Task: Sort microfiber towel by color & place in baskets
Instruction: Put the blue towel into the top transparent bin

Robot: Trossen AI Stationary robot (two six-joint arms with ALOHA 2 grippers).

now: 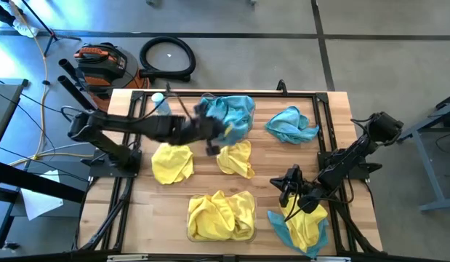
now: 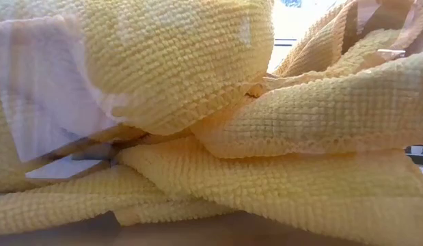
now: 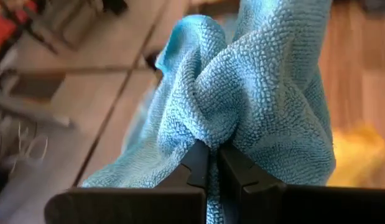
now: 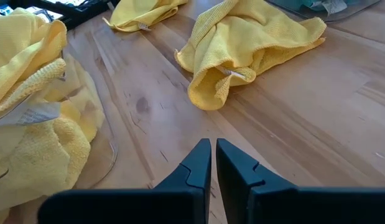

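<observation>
- Overhead view: left tool (image 1: 210, 138) reaches across the worktop (image 1: 210, 182) from 9 o'clock, carrying a teal towel (image 1: 223, 129) at the rim of the far basket (image 1: 228, 115) at 12 o'clock, already piled with teal. By my reading, delivery is in hand; next it must centre over that basket and let go.
- Yellow basket (image 1: 221, 217) sits at 6 o'clock; loose yellow cloths (image 1: 171, 161) lie mid-worktop, a teal cloth (image 1: 291, 125) at 1 o'clock, a mixed heap (image 1: 306, 225) at 5 o'clock.
- Low view: only yellow towelling (image 2: 211, 123), close up.
- Left wrist view: fingers (image 3: 192, 168) pinch a teal fold.
- Right wrist view: right tool (image 4: 213, 163) is pressed together, empty, hovering over bare wood near 4 o'clock.
</observation>
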